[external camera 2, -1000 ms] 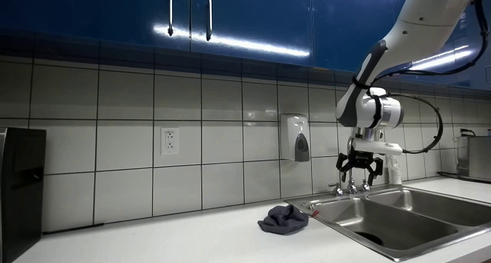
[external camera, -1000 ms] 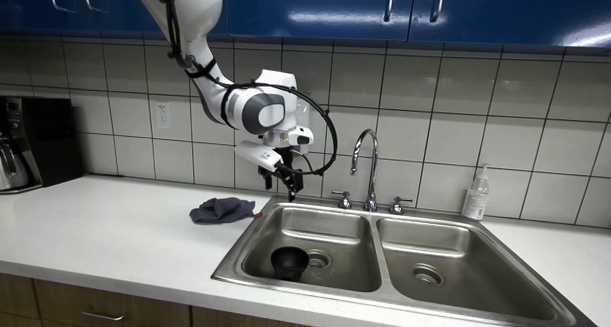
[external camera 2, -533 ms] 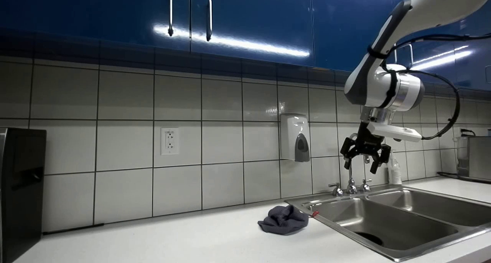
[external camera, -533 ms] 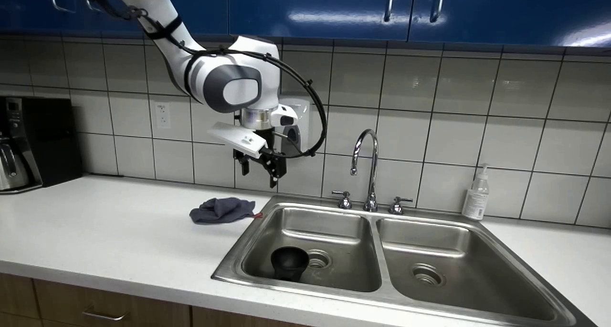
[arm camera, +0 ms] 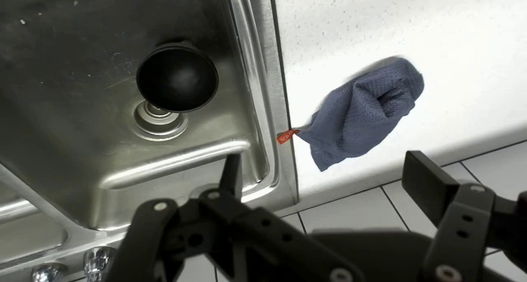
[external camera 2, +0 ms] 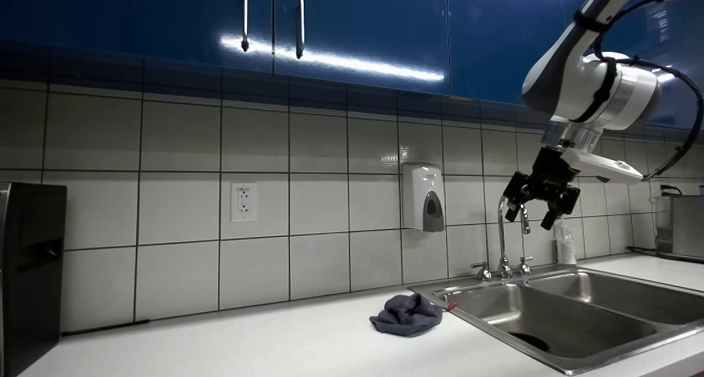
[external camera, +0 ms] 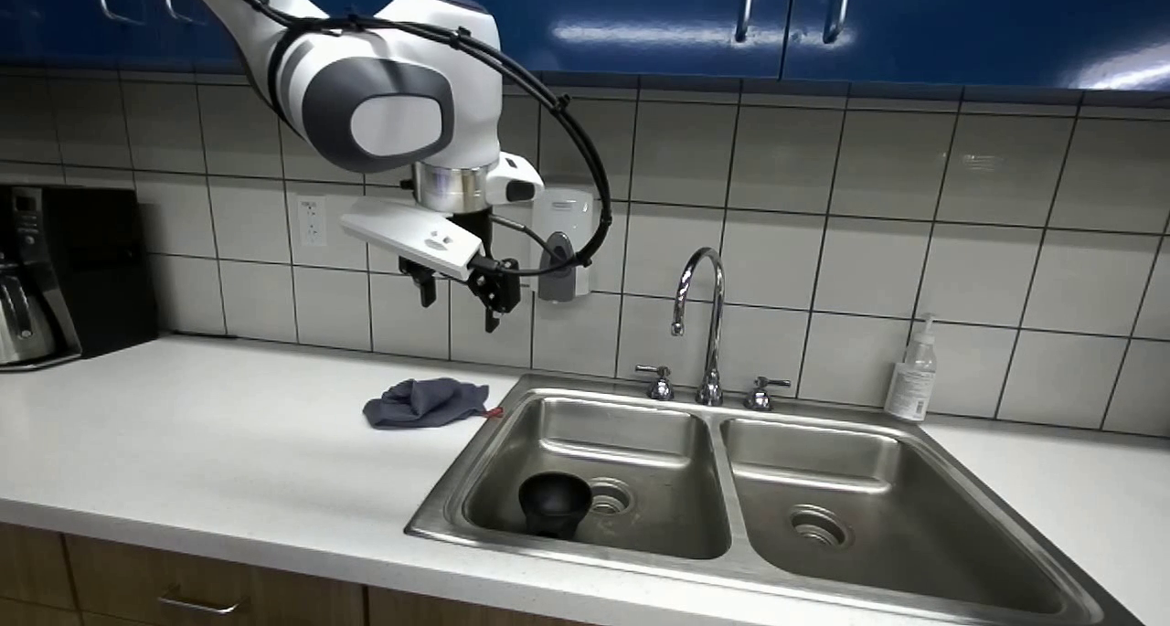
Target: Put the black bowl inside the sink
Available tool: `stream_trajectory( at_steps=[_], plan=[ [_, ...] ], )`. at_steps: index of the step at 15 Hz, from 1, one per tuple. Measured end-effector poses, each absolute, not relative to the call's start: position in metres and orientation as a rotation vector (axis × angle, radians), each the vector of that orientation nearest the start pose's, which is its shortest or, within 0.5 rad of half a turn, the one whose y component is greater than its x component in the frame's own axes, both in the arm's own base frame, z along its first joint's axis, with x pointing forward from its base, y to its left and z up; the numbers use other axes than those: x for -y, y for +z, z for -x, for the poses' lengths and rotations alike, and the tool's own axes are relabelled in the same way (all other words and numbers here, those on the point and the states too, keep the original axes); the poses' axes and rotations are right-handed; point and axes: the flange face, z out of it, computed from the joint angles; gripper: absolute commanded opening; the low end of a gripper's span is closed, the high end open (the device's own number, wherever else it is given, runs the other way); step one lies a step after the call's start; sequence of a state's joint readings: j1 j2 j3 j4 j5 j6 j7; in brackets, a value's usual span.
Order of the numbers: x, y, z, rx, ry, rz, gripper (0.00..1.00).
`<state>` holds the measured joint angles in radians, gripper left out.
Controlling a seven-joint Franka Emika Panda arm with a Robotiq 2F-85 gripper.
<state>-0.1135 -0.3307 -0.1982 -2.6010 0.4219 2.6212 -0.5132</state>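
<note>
Hanging with its jaws spread wide and holding nothing, the black two-fingered gripper (arm camera: 323, 161) is nearest in the wrist view. Beyond, at one o'clock from it, a crumpled slate-blue cloth (arm camera: 358, 113) lies on the white countertop (arm camera: 473, 88). Farther off, at ten o'clock, the round black bowl (arm camera: 177, 78) sits mouth-up in the stainless-steel sink (arm camera: 272, 68), just beside the metal drain (arm camera: 158, 129).

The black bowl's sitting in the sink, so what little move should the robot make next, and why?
Probably just lift the gripper slightly, away from the sink, then stop. The black bowl already sits inside the sink, and the gripper is open, holds nothing and hangs well apart from the bowl, so the placing looks done.
</note>
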Motion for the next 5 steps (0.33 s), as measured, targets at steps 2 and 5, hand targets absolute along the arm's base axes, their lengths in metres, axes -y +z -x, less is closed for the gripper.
stream_trajectory(
  at_steps=[2, 5],
  plan=[
    [0.142, 0.405, -0.402, -0.149, -0.652, 2.872, 1.0],
    [0.141, 0.409, -0.39, -0.128, -0.657, 2.855, 1.0]
  ],
)
